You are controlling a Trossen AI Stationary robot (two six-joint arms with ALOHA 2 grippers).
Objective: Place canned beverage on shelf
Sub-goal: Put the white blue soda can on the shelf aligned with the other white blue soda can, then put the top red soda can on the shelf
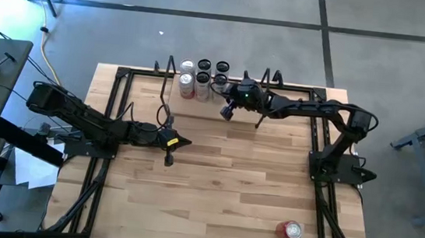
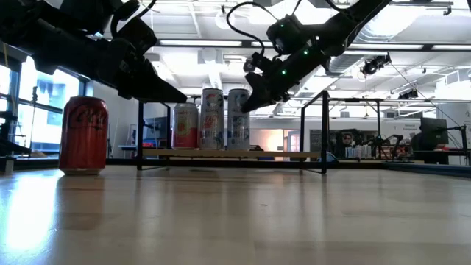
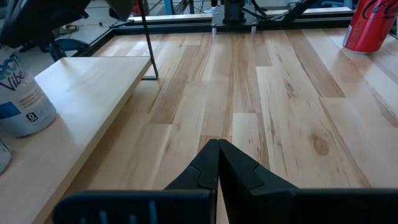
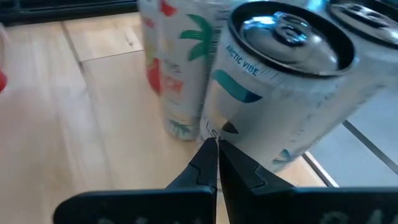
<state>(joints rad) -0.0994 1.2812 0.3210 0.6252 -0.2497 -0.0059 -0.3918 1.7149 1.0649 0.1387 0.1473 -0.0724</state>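
Right gripper [image 1: 226, 111] pinched shut on nothing, tip right by the white cans [image 4: 283, 81] on the shelf [image 1: 275, 119] — maybe touching one, hard to tell. Left gripper [image 1: 169, 160] shut too, waiting mid-table. Red can [image 1: 292, 230] standing far off near the front edge — not yet picked up. Next: reach over, open wide, grab it.

grey floor [image 1: 205, 36], ceiling lights [image 2: 221, 43], windows [image 2: 37, 110]
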